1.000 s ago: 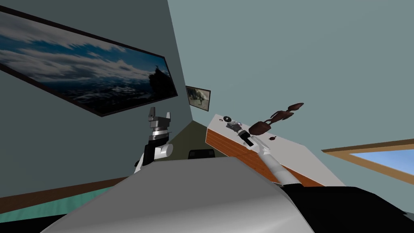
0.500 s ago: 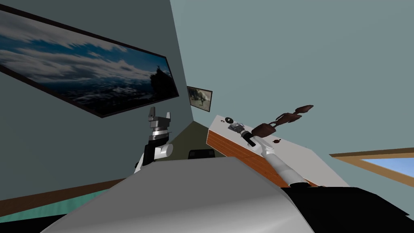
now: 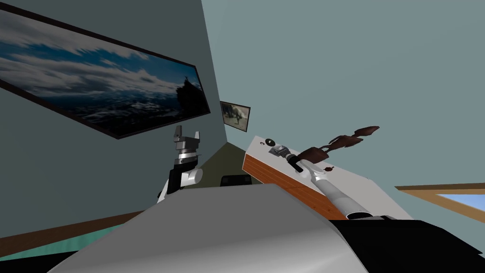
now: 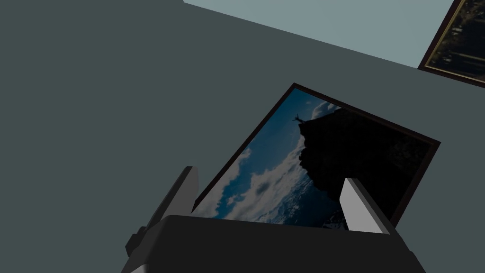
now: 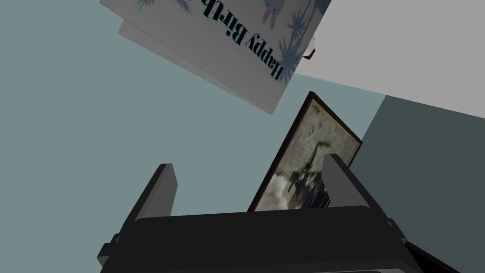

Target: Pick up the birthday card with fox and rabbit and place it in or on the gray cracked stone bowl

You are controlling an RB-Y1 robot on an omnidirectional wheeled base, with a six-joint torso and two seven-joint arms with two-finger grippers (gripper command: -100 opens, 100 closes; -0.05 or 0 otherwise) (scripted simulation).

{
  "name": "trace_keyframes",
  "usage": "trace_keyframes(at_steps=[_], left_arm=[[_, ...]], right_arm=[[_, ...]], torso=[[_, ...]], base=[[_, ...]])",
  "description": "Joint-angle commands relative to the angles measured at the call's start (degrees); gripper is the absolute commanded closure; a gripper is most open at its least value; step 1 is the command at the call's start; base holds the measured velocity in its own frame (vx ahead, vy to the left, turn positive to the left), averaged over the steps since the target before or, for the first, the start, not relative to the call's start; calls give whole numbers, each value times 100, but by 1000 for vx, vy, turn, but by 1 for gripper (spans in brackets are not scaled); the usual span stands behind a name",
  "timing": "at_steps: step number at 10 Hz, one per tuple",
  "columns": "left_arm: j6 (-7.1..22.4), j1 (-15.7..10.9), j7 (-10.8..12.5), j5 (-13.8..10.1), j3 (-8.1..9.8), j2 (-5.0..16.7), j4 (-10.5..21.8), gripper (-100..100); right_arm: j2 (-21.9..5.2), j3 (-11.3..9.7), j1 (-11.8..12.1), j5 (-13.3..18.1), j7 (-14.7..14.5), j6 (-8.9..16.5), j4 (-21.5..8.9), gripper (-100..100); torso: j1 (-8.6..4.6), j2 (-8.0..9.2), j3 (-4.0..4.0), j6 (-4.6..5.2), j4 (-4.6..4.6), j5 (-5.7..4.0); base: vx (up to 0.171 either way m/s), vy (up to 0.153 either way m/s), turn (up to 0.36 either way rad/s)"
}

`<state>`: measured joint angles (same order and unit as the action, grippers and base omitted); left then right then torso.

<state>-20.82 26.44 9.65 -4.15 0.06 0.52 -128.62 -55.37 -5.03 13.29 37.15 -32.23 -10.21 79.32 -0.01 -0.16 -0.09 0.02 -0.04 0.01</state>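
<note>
- My right claw [image 5: 248,163] is spread wide and empty above the cabinet [image 3: 356,186] top. The birthday card [image 5: 222,42] stands upright on that top, ahead of my fingertips and not between them.
- Risk: the card looks thin, so a shallow approach could shove it off the cabinet. My forearm also passes close to the branch ornament [image 3: 341,142].
- My left claw [image 3: 188,131], also wide, is raised well clear of the cabinet.
- Since a second ago my head has swung slightly, while my right claw keeps its spot over the cabinet.

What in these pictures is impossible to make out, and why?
Birthday card, right wrist view: the top edge cuts off its picture; only "Happy Birth" reads.
Small dark ring on the cabinet, head view: too small to name as a bowl.
</note>
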Motion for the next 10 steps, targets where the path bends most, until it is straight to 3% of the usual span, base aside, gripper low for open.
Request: trace_keyframes(at_steps=[1,7,8,9,10], left_arm=[[0,0,0,0,0,0,0,0],[0,0,0,0,0,0,0,0],[0,0,0,0,0,0,0,0],[0,0,0,0,0,0,0,0],[0,0,0,0,0,0,0,0]], right_arm=[[-146,-34,49,208,-271,83,-197,-100],[-361,-361,227,758,-915,273,-741,-100],[-399,-386,131,697,-806,303,-687,-100],[-401,-406,123,706,-819,311,-707,0],[-241,-424,75,753,-887,390,-766,-100]], torso=[[0,0,0,0,0,0],[1,0,0,1,0,-1],[-2,2,1,0,0,-1],[-2,10,5,0,2,-1],[-1,16,9,1,3,0]], base=[[65,10,34],[55,1,21],[18,-3,5],[0,0,0],[57,-37,80]])
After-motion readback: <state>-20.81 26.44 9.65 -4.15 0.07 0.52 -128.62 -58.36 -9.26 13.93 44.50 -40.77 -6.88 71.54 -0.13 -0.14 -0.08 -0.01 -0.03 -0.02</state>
